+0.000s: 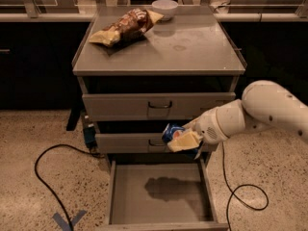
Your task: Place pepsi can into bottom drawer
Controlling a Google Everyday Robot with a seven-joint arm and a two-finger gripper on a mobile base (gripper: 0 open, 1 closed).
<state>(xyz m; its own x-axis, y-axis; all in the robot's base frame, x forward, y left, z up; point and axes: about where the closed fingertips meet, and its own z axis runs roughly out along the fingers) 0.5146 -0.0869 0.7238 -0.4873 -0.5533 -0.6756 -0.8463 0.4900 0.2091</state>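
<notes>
- pepsi can [170,130]: blue, small, tilted, partly hidden behind the cream fingers; logo not readable from here.
- gripper [180,141] clamped on the can, held in front of the middle drawer [125,142], right of its handle, above the back right part of the bottom drawer [127,201].
- Bottom drawer pulled out; flat grey floor bare except for a dark shadow.
- Thin side walls left and right, front lip at the frame's bottom edge.
- Arm [269,107] enters from the right, outside the drawer's right wall.
- Cable [243,196] on the floor just right of the drawer.
</notes>
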